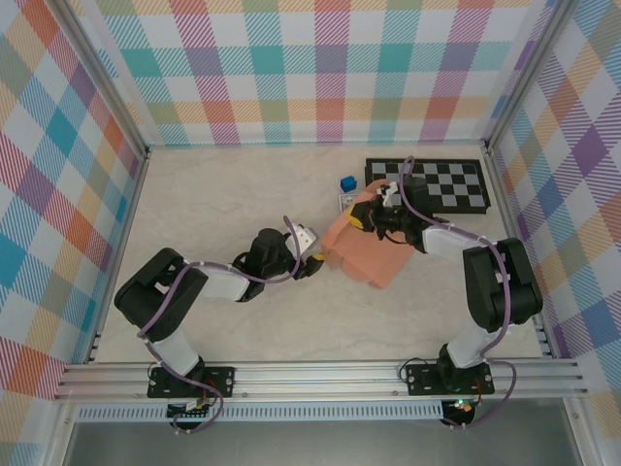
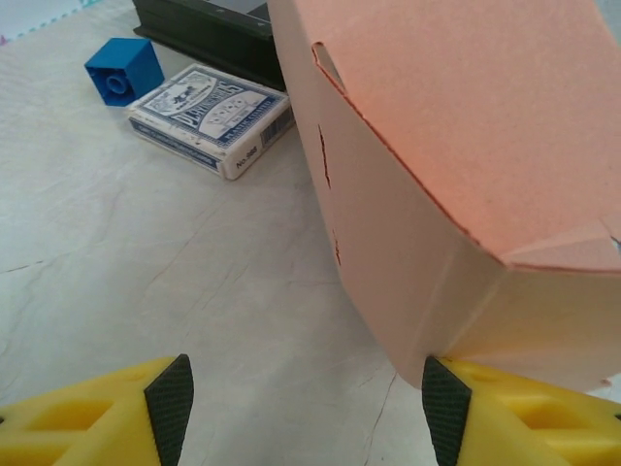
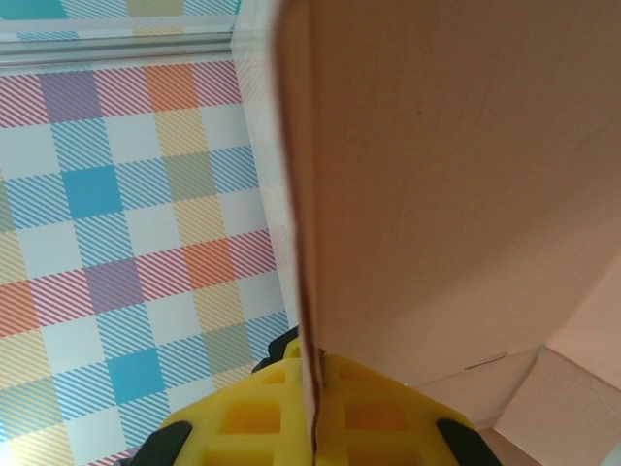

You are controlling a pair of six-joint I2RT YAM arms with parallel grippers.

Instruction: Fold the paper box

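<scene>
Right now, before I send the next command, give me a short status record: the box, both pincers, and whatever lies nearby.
paper box: salmon-orange, partly folded, panels raised, not closed
right pincer: shut on the edge of a paper box panel
left pincer: open, one finger at the box's lower corner
card pack: flat on the table, apart from the box
blue cube: beside the card pack
chequered board: behind the box

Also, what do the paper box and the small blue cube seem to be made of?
The paper box: thin cardboard, it seems, salmon-orange with a matte finish; it shows sharp creases, cut slits and a slightly fibrous surface. The blue cube: probably moulded plastic, smooth with a slight sheen; it has even colour, crisp edges and a round stud.
</scene>
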